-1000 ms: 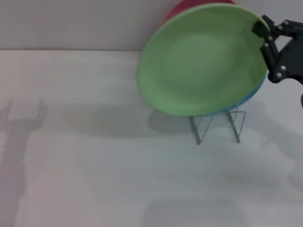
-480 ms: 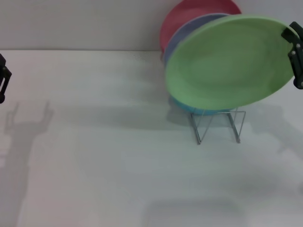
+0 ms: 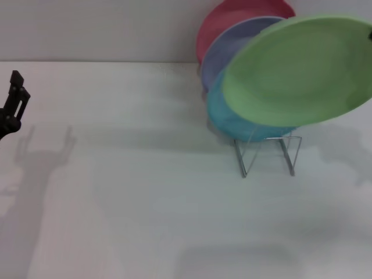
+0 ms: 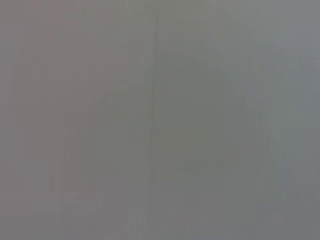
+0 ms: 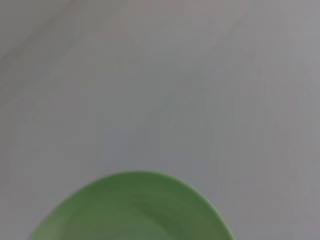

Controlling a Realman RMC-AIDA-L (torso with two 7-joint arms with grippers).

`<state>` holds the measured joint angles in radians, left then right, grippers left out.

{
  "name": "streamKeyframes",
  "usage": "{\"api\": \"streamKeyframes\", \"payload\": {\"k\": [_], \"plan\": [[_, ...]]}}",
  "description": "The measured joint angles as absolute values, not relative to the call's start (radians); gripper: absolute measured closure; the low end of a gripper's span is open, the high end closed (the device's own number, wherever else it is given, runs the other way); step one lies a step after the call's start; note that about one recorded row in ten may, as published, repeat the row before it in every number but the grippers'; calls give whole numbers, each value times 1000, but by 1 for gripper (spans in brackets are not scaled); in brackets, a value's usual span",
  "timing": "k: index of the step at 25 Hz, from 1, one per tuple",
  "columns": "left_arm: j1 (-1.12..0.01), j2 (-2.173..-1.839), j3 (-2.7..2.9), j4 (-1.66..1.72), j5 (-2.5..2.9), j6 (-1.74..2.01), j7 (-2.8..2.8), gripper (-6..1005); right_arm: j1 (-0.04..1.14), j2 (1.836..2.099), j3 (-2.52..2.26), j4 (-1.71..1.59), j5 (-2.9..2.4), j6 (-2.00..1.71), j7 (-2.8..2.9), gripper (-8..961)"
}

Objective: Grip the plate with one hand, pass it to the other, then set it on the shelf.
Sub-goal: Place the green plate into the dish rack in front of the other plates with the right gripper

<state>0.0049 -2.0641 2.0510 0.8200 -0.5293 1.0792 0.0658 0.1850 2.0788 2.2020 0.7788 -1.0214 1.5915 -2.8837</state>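
A: Far left, worktop [image 3: 145,203] edge: the left end effector [image 3: 14,104] is poking into the head view, dark, over its own shadow. Only part of it shows; I cannot tell how wide it stands. Nothing in it that I can see.

B: Its wrist camera?

A: Flat grey. No help.

B: Middle-right, then.

A: The shelf [image 3: 267,154], thin wire, with a red plate [image 3: 218,26] rearmost, a lavender plate [image 3: 226,49] in front of that and a turquoise plate [image 3: 232,119] nearest. The light green plate [image 3: 299,70] is up in the air before and above them, tilted, face towards us, clear of the wire.

B: Held by what?

A: Presumably the right end effector, but it is cut off at the right border; only a dark speck at the plate's far rim. Grip and opening: cannot tell. The right wrist view shows only an arc of green rim against grey.

B: How would you do the step in hand well?

A: My judgement: setting the plate on the shelf is the step. Lower the plate into the shelf in front of the turquoise plate, lined up with its slot. The left should stay clear, and the right let go only once the plate rests firmly in the shelf.

B: Hard to make out?

A: Which slots are free: the plates hide the rods.
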Motion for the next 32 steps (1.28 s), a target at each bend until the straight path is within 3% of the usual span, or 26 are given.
{"api": "streamKeyframes", "payload": {"k": [32], "plan": [[5,-2065,2101,804,-529,1079,54,180,246,2073,2348,672,-1221,1564,-2887,925]]}}
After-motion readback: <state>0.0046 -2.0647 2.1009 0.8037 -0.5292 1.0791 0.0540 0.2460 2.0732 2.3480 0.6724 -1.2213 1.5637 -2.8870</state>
